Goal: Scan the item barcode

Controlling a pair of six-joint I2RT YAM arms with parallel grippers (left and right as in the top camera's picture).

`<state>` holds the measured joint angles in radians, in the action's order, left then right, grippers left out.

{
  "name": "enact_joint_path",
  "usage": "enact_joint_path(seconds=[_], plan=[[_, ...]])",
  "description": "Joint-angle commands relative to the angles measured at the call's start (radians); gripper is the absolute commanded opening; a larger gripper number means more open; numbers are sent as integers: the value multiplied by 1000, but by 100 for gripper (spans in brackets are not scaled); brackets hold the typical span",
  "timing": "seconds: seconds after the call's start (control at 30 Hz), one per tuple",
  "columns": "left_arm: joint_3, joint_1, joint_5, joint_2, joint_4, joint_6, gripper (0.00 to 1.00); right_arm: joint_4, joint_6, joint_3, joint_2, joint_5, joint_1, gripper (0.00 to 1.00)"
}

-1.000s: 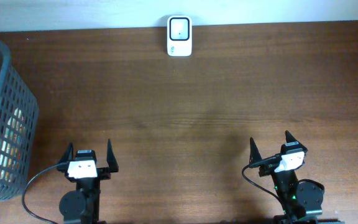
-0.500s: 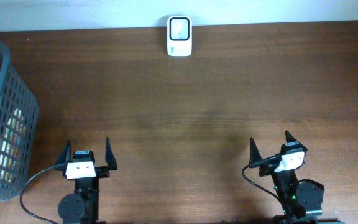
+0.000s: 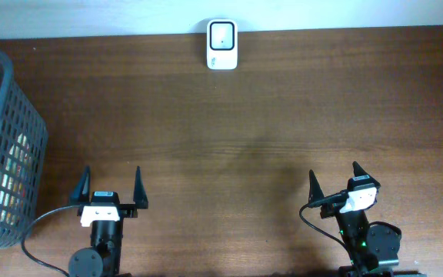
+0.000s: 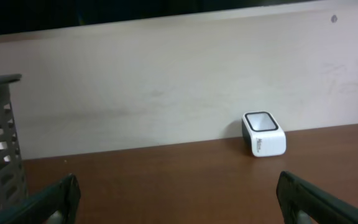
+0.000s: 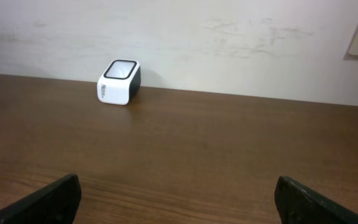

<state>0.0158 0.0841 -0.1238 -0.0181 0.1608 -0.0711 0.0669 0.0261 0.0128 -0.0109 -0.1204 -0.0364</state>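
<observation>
**Overhead and wrist views, table with scanner.** The scanner [image 3: 222,45], a small white box, stood at the 12 o'clock edge of the brown table [image 3: 244,138], right against the pale wall. From overhead its outline was longer along the 12–6 line than across it. Its dark-rimmed square window faced upward and lay toward the 12 o'clock end, and its printed white face was turned toward 6 o'clock. Both wrist views showed it upright on its base, with the window on top.

A grey mesh basket [image 3: 31,138] stood at the 9 o'clock edge, partly cut off by the frame and well apart from the scanner. Colourful items [image 3: 6,188] lay inside it, visible through the mesh and partly through the open top. They were too blurred to tell apart, so neither their long axes nor any barcode could be made out.

The left fingers [image 3: 138,188] were at about 7 o'clock, near the basket but not touching it. The right fingers [image 3: 312,191] were at about 5 o'clock. Both pairs pointed toward 12 o'clock and were spread fully wide, with nothing between them. In each wrist view only bare table and the distant scanner lay between the two dark tips.
</observation>
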Motion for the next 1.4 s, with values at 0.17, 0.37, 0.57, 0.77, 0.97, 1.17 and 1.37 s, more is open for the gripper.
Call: enact_joint_path(seconds=[0.17, 0.37, 0.57, 0.77, 0.97, 1.17, 1.37], plan=[[353, -7, -79, -352, -84, 14, 99, 2, -1, -7, 5, 1, -9, 99], [822, -8, -181, -770, -397, 14, 99, 2, -1, -7, 5, 1, -9, 99], [1385, -8, -195, -1197, -853, 14, 99, 2, -1, -7, 5, 1, -9, 99], [1826, -8, -194, -1489, -1212, -9, 99, 2, -1, -7, 5, 1, -9, 99], [1826, -5, -129, -1515, -1159, -13, 99, 2, -1, -7, 5, 1, -9, 99], [1967, 235, 45, -1513, -1115, 168, 99, 2, -1, -7, 5, 1, -9, 99], [1973, 572, 150, -1550, -1135, 329, 97, 2, -1, -7, 5, 1, -9, 99]])
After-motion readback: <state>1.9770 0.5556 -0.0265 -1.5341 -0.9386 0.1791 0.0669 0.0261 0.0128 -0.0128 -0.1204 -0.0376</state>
